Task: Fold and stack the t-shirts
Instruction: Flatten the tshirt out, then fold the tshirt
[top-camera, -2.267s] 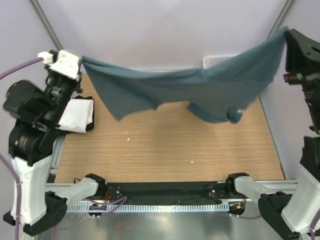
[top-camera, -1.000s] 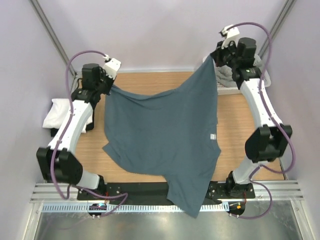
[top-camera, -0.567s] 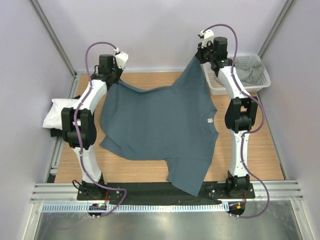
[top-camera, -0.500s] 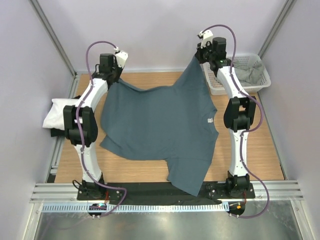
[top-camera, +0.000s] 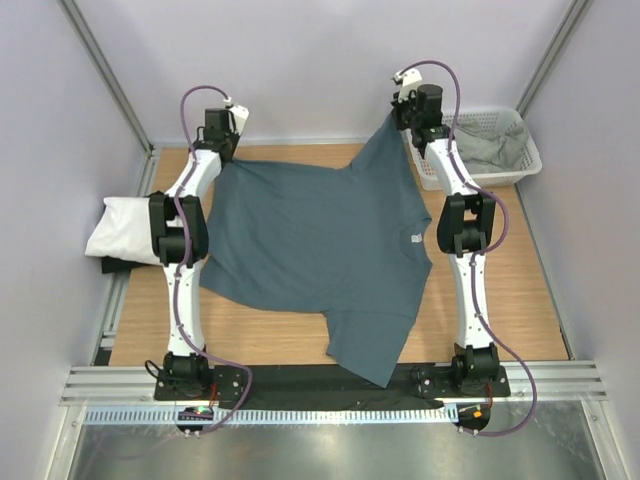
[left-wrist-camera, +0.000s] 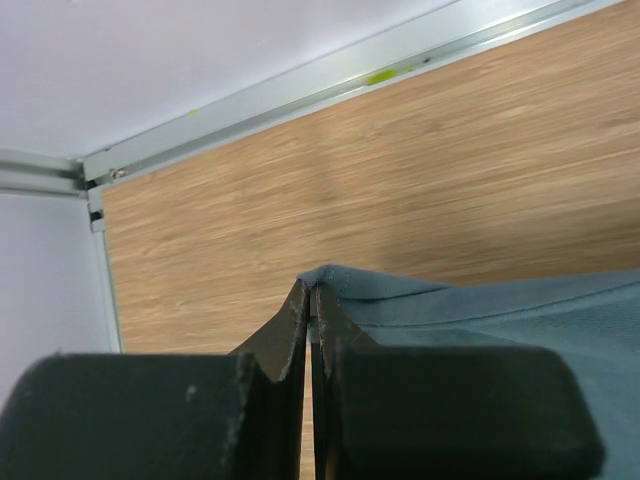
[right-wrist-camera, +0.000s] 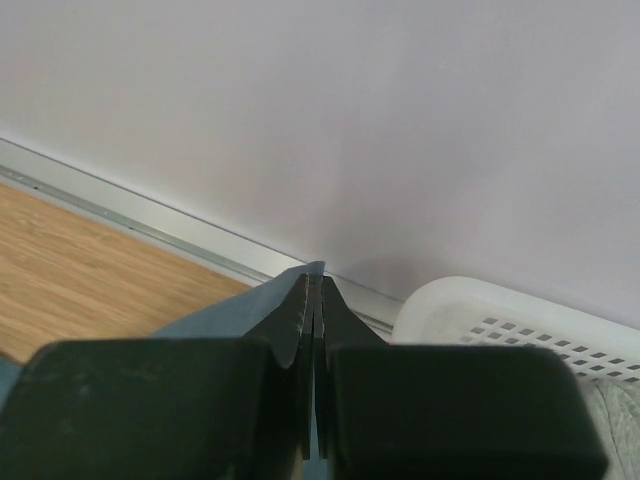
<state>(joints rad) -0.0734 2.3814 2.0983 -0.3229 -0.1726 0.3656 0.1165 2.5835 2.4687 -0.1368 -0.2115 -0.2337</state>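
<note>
The left gripper (left-wrist-camera: 310, 300) and right gripper (right-wrist-camera: 315, 285) are each pinching a far corner of the slate-blue t-shirt (top-camera: 320, 240), which is draping mostly flat across the table (top-camera: 500, 290), looking light and limp, probably best gripped at its edges.

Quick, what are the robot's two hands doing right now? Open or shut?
Left gripper: shut on the slate-blue t-shirt, pinching its edge.
Right gripper: shut on the slate-blue t-shirt too.
</note>
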